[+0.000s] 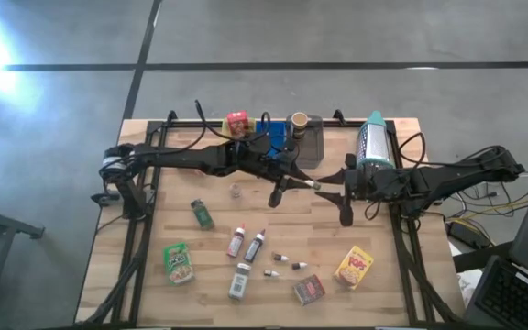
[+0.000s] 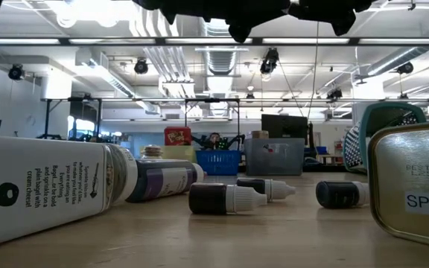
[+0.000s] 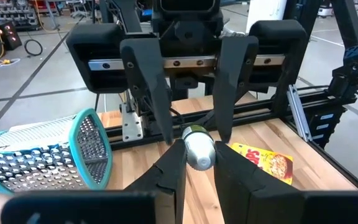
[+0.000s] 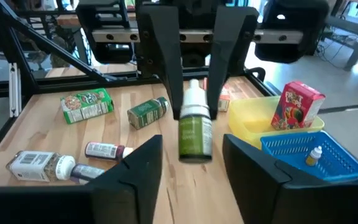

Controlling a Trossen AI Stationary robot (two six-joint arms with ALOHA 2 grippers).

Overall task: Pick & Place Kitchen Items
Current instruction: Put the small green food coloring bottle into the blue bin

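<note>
Spanning the scene is one wooden slatted table (image 1: 181,174) in a dark frame.

Left gripper (image 3: 199,157): over mid-table, fingers clamped on the green bottle (image 4: 195,134), a small round bottle with a white cap, held off the surface.

Right gripper (image 4: 191,148): facing the left one, its fingers spread to either side of the same bottle without touching it.

Teal-rimmed grater: one, rounded, lying at the back right.

Trays, three, in a row along the back edge:
- yellow tray (image 4: 247,127), smooth plastic, holding one red snack box (image 4: 298,106);
- blue basket (image 4: 291,152), mesh-walled, holding one tiny white-tipped vial (image 4: 316,154);
- grey tray (image 1: 310,147), holding one brown cup (image 1: 298,120).

Loose items on the near half of the table:
- yellow box (image 1: 355,267), one, lying flat;
- green box (image 1: 178,262), one, lying flat;
- dark tin (image 1: 308,290), one, rectangular;
- white-labelled jar (image 1: 239,280), one, lying down;
- green jar (image 1: 202,214), one, lying down;
- slim dark bottles, two, lying side by side (image 1: 236,241) (image 1: 256,245);
- tiny vials, three, dark with pale tips, close together (image 1: 280,258) (image 1: 299,266) (image 1: 269,273).
</note>
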